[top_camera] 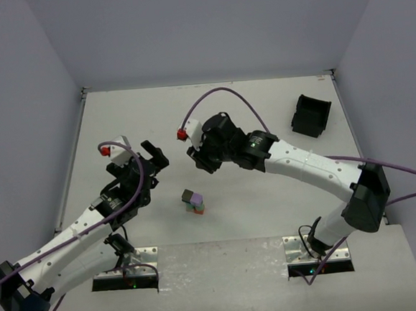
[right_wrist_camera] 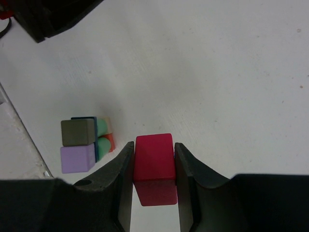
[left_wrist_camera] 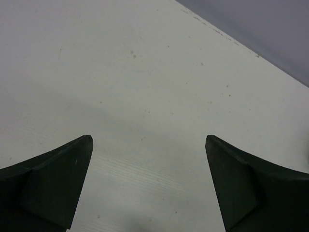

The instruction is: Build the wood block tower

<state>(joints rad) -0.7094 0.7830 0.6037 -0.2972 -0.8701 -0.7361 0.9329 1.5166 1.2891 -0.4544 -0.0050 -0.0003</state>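
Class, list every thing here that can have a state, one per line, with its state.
Left tool, open and empty.
Right tool, shut on the red block.
Red block, gripped, off the tower.
Tower, upright, purple and olive blocks on top.
Black bin, apart from the tower.

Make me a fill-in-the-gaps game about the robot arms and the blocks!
1. The pink block is held by the ____.
2. The left gripper is wide ____ and holds nothing.
3. Beside the olive block atop the tower sits a ____ block.
4. The bin far from the tower is coloured ____.
Missing words: right gripper, open, purple, black.
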